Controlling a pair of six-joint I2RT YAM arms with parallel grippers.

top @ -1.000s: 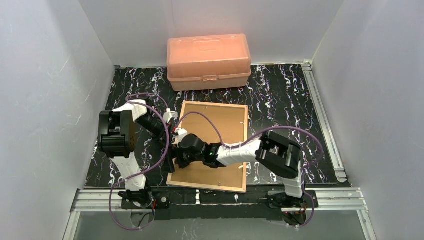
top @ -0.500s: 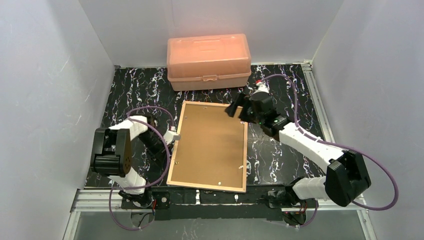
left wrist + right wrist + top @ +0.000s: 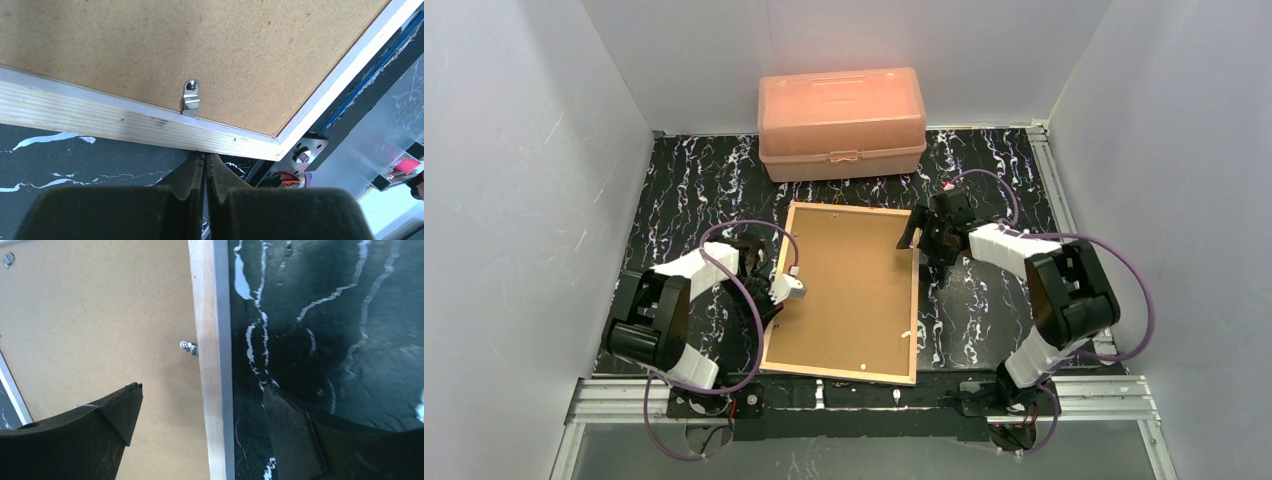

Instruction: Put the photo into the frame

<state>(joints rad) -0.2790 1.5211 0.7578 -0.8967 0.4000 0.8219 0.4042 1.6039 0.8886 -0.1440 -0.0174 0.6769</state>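
Observation:
The frame (image 3: 915, 310) lies face down on the black marbled table, tan wood rails up, with the brown backing board (image 3: 849, 295) set in it. The photo is hidden. My left gripper (image 3: 772, 298) is shut and empty, its tips against the outside of the frame's left rail (image 3: 100, 117), close to a metal clip (image 3: 191, 97). My right gripper (image 3: 921, 240) is open at the frame's upper right. In the right wrist view it (image 3: 200, 390) straddles the right rail (image 3: 212, 340), one finger over the board (image 3: 100, 325), the other over the table.
An orange plastic box (image 3: 842, 122) stands shut at the back, just beyond the frame. A second metal clip (image 3: 189, 347) sits on the right rail. The aluminium rail (image 3: 864, 395) with the arm bases runs along the near edge. White walls enclose the table.
My right arm swung from across the board's left side to the frame's upper right corner. My left gripper moved along the left rail toward the near edge. The frame stayed in place.

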